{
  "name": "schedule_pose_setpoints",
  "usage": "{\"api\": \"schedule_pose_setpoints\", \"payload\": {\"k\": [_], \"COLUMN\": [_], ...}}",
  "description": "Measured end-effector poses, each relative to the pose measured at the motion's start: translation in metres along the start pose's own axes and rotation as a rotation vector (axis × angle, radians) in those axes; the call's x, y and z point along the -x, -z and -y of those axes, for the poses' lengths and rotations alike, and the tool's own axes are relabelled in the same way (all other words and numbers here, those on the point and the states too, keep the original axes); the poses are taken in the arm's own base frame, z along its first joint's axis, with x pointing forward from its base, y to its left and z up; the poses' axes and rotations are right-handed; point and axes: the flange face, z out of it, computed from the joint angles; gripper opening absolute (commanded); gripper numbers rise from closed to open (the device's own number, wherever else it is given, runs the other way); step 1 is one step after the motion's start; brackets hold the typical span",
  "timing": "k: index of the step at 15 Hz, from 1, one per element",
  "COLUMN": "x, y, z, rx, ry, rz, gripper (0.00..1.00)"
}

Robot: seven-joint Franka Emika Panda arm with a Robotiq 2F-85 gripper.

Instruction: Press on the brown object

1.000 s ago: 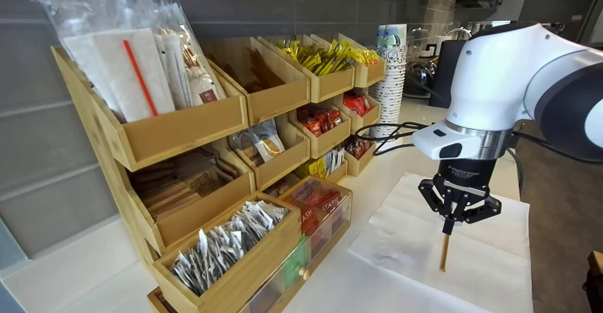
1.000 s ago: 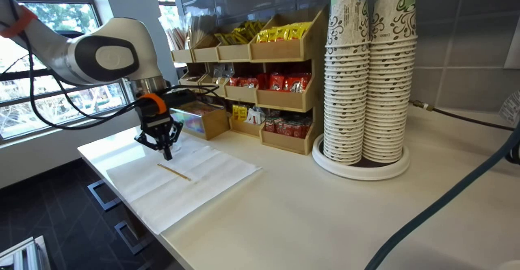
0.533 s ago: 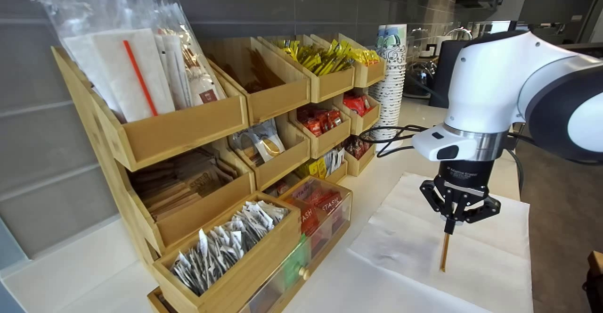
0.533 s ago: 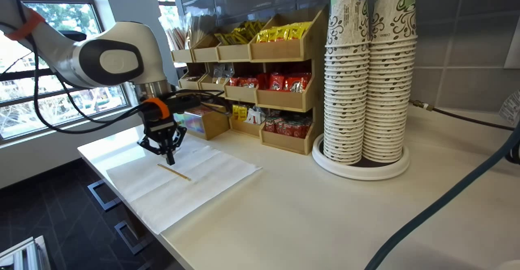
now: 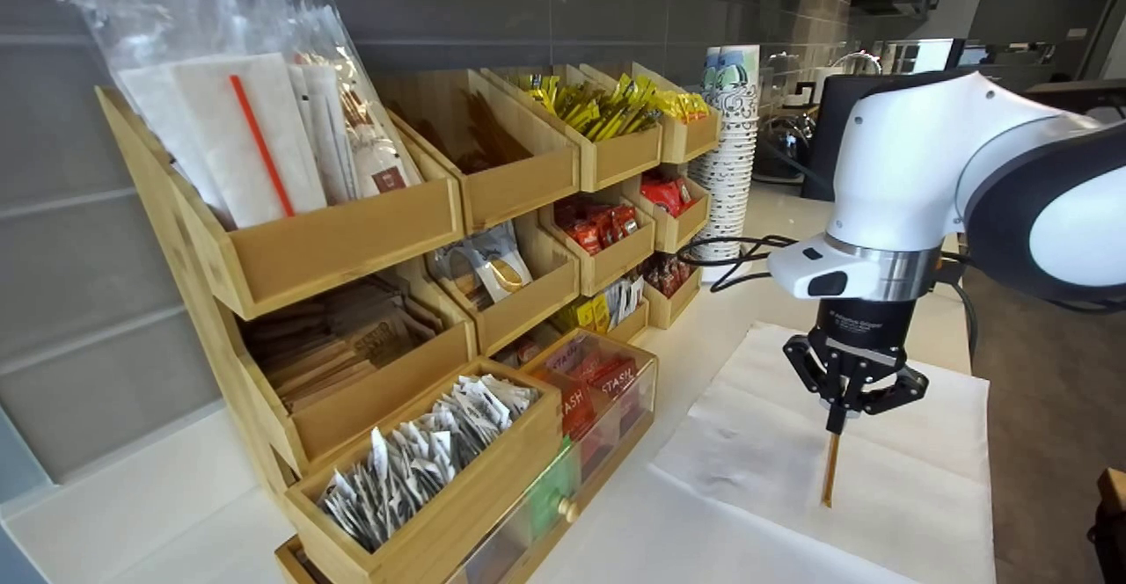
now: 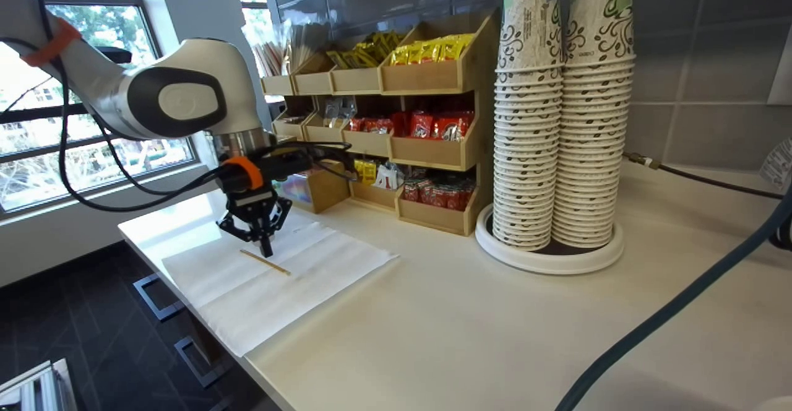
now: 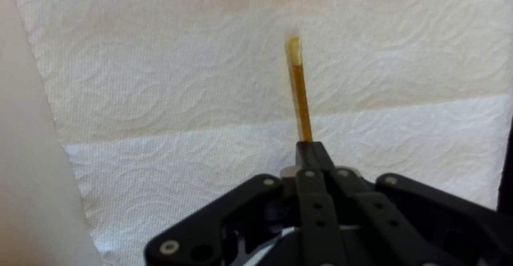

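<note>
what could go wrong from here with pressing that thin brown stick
The shut gripper has a narrow tip and the stick is very slim, so a slightly off-line press might miss or knock it aside. The stick lies on a creased paper towel, which could slide or bunch up if the push goes sideways. Pressing too hard might also snap something that thin.

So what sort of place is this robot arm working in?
Likely an office break room or coffee station, judging by the stacked paper cups, tiered wooden bins of packets, and red Stash tea bags.
</note>
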Motion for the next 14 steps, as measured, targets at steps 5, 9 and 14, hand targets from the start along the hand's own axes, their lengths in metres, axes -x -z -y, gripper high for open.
{"api": "schedule_pose_setpoints", "payload": {"k": [5,9,14], "x": [0.003,0.005,0.009], "y": [-0.010,-0.013,-0.016], "z": [-0.003,-0.006,-0.006], "rx": [0.002,0.013,0.009], "ry": [-0.035,-0.054,-0.069], "rz": [-0.002,-0.006,-0.006], "gripper": [0.00,0.00,0.00]}}
